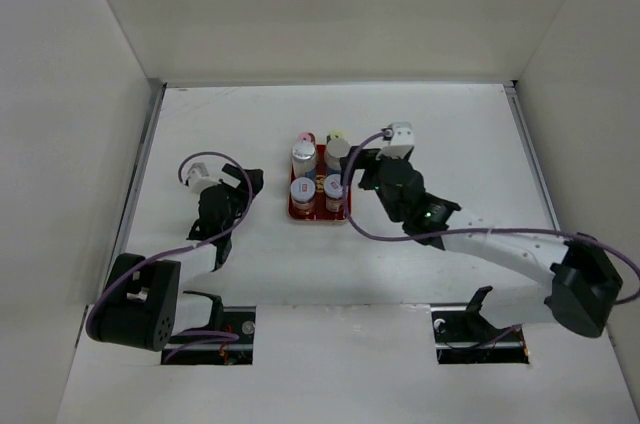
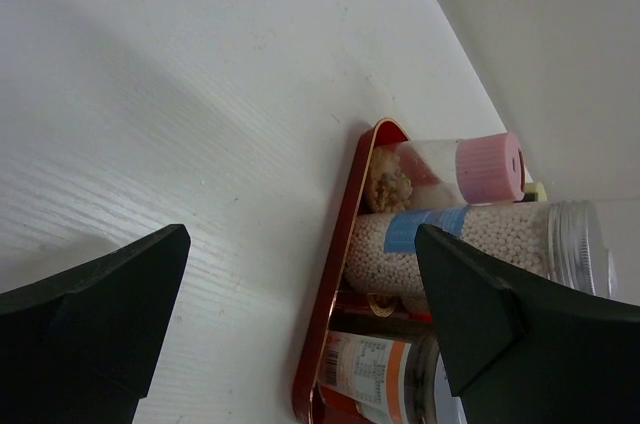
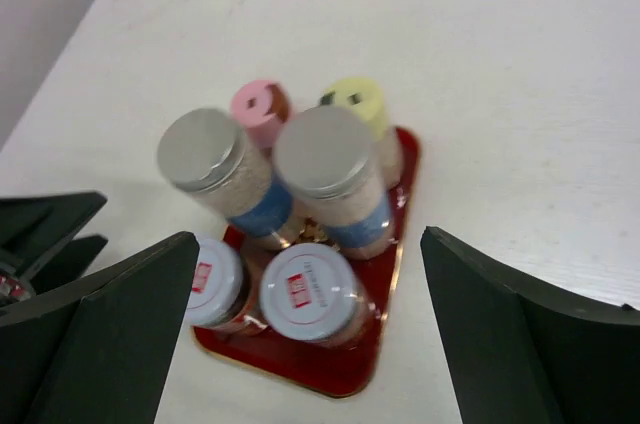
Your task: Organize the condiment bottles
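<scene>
Six bottles (image 3: 320, 159) upright, packed on red tray (image 3: 340, 369).
Clear jars, pale contents; lids silver, pink, yellow, white. Fingers of left gripper (image 2: 300, 244) and right gripper (image 3: 307, 244) spread wide, empty.

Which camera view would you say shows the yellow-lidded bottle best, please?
The right wrist view: the yellow-lidded bottle stands on the red tray, lid and part of its body clear behind a silver-lidded jar. The top external view shows it small, from above; the left wrist view catches just a sliver of its lid.
</scene>
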Action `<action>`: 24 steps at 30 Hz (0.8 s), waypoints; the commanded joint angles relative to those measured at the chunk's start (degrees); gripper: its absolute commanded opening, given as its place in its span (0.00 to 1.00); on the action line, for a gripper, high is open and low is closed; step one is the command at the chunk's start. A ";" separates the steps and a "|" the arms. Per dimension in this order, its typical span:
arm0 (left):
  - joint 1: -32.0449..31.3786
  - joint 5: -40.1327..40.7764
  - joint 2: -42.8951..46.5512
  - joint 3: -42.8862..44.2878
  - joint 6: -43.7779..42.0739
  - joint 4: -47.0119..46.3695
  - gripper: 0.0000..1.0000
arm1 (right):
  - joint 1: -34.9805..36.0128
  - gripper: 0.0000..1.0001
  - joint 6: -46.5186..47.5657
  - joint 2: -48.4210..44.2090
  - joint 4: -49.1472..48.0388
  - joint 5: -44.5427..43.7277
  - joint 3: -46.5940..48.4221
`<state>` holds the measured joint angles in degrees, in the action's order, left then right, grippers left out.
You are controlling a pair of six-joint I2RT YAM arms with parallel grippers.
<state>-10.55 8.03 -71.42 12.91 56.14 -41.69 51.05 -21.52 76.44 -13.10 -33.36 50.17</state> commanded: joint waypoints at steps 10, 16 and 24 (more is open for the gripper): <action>-1.63 2.95 1.19 6.25 -4.46 6.89 1.00 | -21.64 1.00 -15.48 -3.16 -10.97 7.41 -20.29; -1.54 2.87 1.19 6.34 -4.55 6.80 1.00 | -22.53 0.98 -14.44 1.07 -14.84 13.77 -18.80; -1.80 1.99 1.11 6.08 -4.46 5.57 1.00 | -22.44 0.27 -13.72 -0.59 -16.60 13.85 -20.02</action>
<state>-12.29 10.46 -71.35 17.17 52.51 -34.00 28.58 -34.83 77.69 -24.75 -20.60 29.82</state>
